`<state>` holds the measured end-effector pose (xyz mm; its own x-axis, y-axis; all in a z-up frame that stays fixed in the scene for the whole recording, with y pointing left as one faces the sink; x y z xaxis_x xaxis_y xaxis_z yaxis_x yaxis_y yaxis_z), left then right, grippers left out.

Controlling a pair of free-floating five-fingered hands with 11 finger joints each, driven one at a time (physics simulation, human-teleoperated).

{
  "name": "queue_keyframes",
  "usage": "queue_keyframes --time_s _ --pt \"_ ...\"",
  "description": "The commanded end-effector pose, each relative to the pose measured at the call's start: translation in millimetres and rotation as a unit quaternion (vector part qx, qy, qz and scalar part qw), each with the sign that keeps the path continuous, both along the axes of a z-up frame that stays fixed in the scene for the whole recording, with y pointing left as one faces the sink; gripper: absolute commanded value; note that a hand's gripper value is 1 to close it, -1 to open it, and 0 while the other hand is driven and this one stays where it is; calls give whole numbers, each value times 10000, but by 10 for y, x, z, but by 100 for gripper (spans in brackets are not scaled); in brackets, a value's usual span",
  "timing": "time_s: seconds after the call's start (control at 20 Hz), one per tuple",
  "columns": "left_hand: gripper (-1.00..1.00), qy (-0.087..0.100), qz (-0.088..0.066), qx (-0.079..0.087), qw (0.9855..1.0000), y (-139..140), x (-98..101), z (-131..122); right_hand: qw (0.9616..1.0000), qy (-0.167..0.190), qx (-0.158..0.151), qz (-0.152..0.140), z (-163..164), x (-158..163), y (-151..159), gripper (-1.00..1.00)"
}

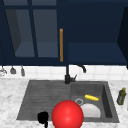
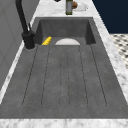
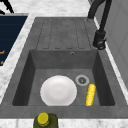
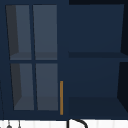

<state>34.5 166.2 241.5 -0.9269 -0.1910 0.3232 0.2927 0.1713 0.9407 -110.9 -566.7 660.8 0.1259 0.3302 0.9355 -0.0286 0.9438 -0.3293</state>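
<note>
While a hand (image 1: 43,117) is hovering near the sink's (image 1: 30,100) near left edge, its grasp is impossible to tell. Just to its right a red ball (image 1: 67,115) shows in the front view.

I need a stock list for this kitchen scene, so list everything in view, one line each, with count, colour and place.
Ball: one, red, in front of the sink, covering part of the plate in the front view.
Plate: one, white, flat on the basin floor.
Corn cob: one, yellow, on the basin floor beside the plate, near the drain.
Sink: one, dark grey, ribbed drainboard on the left, basin on the right.
Tap: one, black, behind the sink.
Bottle: one, olive green with yellow cap, on the counter right of the basin.
Wall cabinet: one, dark blue, glass door, orange handle.
Left hand: one, black, at the front left edge of the sink, beside the ball.
</note>
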Motion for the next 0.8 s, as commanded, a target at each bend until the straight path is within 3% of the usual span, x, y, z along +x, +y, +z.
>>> queue_keyframes --time_s 0.0,0.3,0.55,0.75 --pt "0 0 0 0 10000 0 0 0 10000 0 0 -3 -39 116 -310 100" --pt "0 0 0 0 10000 0 0 0 9983 91 77 576 -84 299 -693 100" --pt "0 0 0 0 10000 0 0 0 9934 276 152 1106 -120 312 -876 100" --pt "0 0 0 0 10000 0 0 0 9916 288 213 1239 -120 310 -1047 100"
